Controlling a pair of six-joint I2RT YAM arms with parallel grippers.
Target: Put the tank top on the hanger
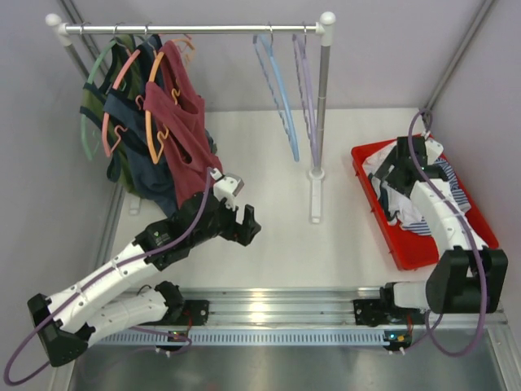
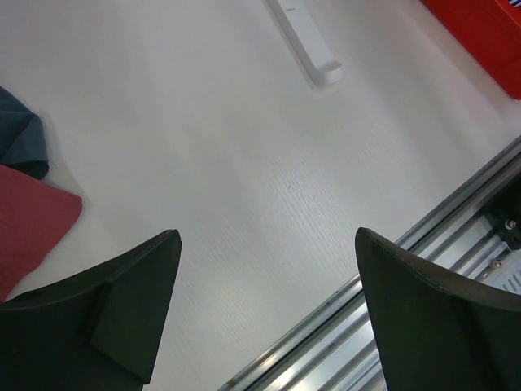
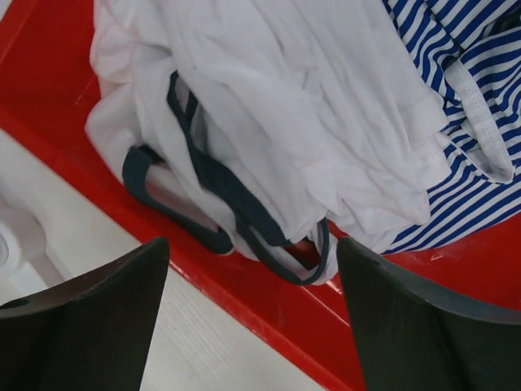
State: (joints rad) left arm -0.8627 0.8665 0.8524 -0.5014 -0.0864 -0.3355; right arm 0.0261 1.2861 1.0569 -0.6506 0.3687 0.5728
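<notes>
step in hand: the pick. the right gripper (image 3: 252,244) hangs over the red bin (image 3: 49,98), jaws wide apart, nothing between them. no cloth is pinched yet.

the tank top (image 3: 277,98) lies crumpled in the bin, directly beneath and ahead of this gripper. its navy trim (image 3: 220,187) loops out closest to the fingertips, just inside the bin's near rim. the blue-white striped garment (image 3: 464,73) sits beyond the gripper's right finger, touching the tank top. we cannot see the chest graphic from here.

left gripper (image 2: 267,236): jaws likewise apart and empty, over bare tabletop (image 2: 244,147). the hem of a maroon garment (image 2: 32,228) lies off past its left finger. this gripper is well apart from the bin.

the light-blue hanger (image 1: 281,98) hangs on the rail (image 1: 195,29), beyond the left gripper and well away from both grippers. a lilac hanger (image 1: 308,90) hangs just beside it.

judgement: task barely begun, with the garment in the bin and the hanger on the rail. next move, as we read it: lower the right gripper onto a fold of white cloth near the trimmed strap and close on that alone.

risks: catching the striped garment along with it, or pinching only the thin trim, which may slip.
</notes>
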